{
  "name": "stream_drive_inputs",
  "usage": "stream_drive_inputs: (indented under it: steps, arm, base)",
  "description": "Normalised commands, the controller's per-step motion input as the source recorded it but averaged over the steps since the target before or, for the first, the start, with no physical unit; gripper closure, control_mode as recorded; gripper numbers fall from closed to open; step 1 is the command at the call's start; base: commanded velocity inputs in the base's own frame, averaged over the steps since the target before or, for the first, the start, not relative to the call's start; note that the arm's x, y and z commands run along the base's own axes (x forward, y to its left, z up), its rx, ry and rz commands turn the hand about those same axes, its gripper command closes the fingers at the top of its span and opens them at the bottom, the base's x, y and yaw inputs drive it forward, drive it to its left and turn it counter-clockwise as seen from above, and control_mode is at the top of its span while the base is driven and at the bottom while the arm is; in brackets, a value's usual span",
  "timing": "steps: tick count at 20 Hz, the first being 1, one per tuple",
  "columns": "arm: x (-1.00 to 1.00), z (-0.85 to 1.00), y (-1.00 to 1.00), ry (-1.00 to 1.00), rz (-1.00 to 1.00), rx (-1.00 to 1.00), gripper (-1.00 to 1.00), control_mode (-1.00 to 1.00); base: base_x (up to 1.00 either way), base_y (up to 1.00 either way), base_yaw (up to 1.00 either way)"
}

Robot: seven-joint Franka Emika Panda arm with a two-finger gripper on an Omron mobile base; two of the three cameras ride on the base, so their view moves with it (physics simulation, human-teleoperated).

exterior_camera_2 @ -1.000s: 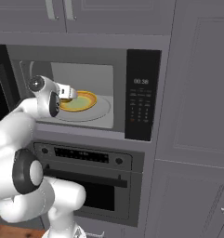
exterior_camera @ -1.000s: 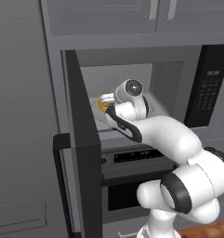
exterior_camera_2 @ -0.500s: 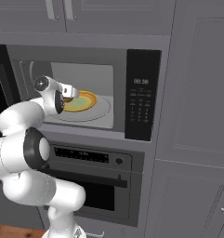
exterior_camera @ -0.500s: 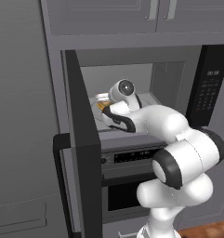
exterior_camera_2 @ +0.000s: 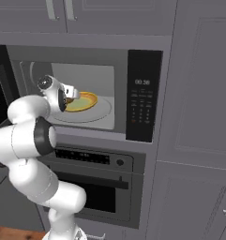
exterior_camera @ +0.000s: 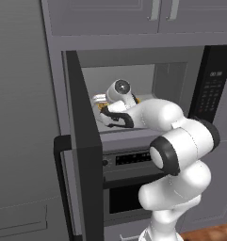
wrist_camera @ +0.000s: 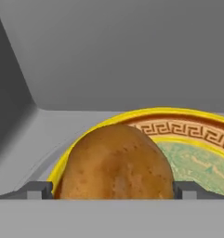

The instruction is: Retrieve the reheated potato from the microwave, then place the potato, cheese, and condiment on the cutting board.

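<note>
Inside the open microwave point(exterior_camera_2: 86, 98), my pincer point(wrist_camera: 112, 194) reaches over a yellow-rimmed plate point(wrist_camera: 192, 139) with a patterned border. Its two fingertips point(wrist_camera: 36, 190) stand on either side of the brown potato point(wrist_camera: 115, 162), which sits on the plate's near edge; whether they press it I cannot tell. Left of my arm, the microwave door point(exterior_camera: 84, 155) hangs swung out.

White arm's tool point(exterior_camera_2: 73, 93) at left centre, inside the open microwave point(exterior_camera_2: 105, 93), over a yellow-rimmed plate point(exterior_camera_2: 86, 101).
</note>
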Motion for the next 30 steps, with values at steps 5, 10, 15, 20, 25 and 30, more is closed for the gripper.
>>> stream_drive_inputs:
  steps: [5, 10, 15, 20, 25, 30]
  arm:
    - [0.18, -0.19, 0.08, 0.05, 0.0, 0.01, -1.0, -1.0]
    - [0.18, -0.24, 0.04, 0.02, 0.0, 0.0, -1.0, -1.0]
    - [0.02, -0.42, 0.08, 0.0, 0.0, 0.0, -1.0, -1.0]
    - [-0.04, -0.48, 0.02, 0.0, 0.0, 0.01, -1.0, -1.0]
    - [-0.06, -0.51, 0.0, 0.03, 0.0, 0.07, -1.0, -1.0]
    - [-0.11, -0.57, 0.04, 0.04, 0.0, 0.12, 1.0, -1.0]
  base:
    - [0.0, 0.0, 0.0]
    - [0.0, 0.0, 0.0]
    - [0.0, 0.0, 0.0]
    - [0.0, 0.0, 0.0]
    - [0.0, 0.0, 0.0]
    - [0.0, 0.0, 0.0]
